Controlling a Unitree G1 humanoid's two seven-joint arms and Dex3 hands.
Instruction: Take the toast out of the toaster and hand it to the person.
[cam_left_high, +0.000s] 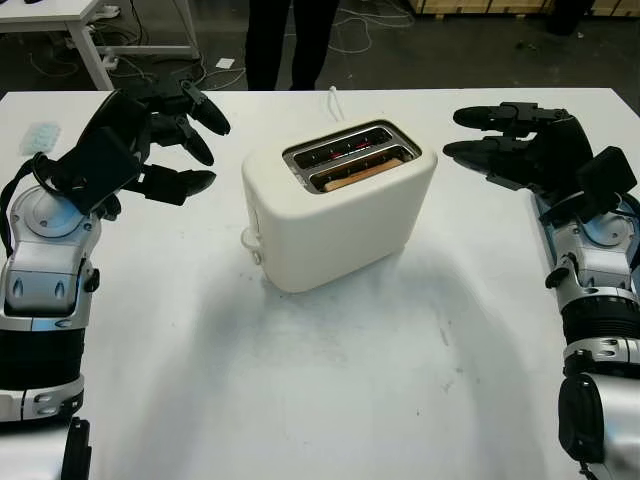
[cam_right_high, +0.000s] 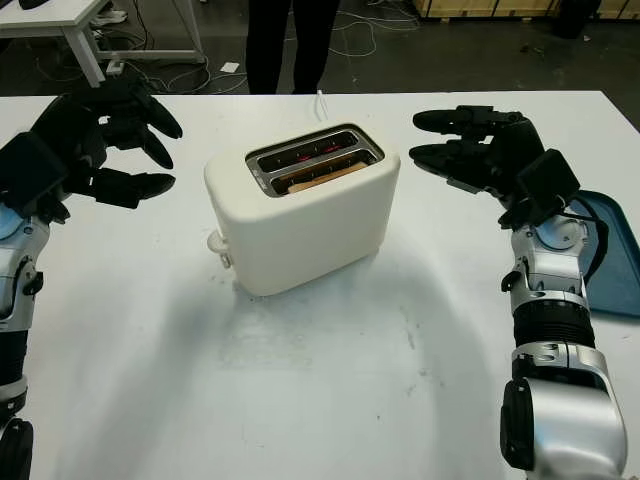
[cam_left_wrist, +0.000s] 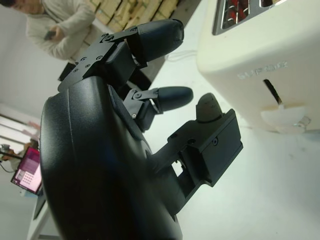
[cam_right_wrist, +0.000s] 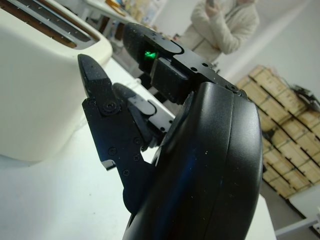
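Observation:
A cream toaster (cam_left_high: 340, 205) stands in the middle of the white table (cam_left_high: 330, 400). A slice of toast (cam_left_high: 352, 176) sits low in its nearer slot; the farther slot glows red. My left hand (cam_left_high: 205, 150) is raised to the left of the toaster, mostly closed and apart from it. To the right of the toaster my right hand (cam_left_high: 462, 135) is open, fingers pointing toward it without touching. A person (cam_left_high: 290, 40) in dark trousers stands beyond the table's far edge, wearing a beige top (cam_right_wrist: 225, 25).
The toaster's lever (cam_left_high: 250, 238) sticks out of its left end, and a white cord (cam_left_high: 333, 100) runs off behind it. A blue tray (cam_right_high: 610, 250) lies at the table's right edge. A small packet (cam_left_high: 40, 137) sits far left. A white desk (cam_left_high: 60, 20) stands behind.

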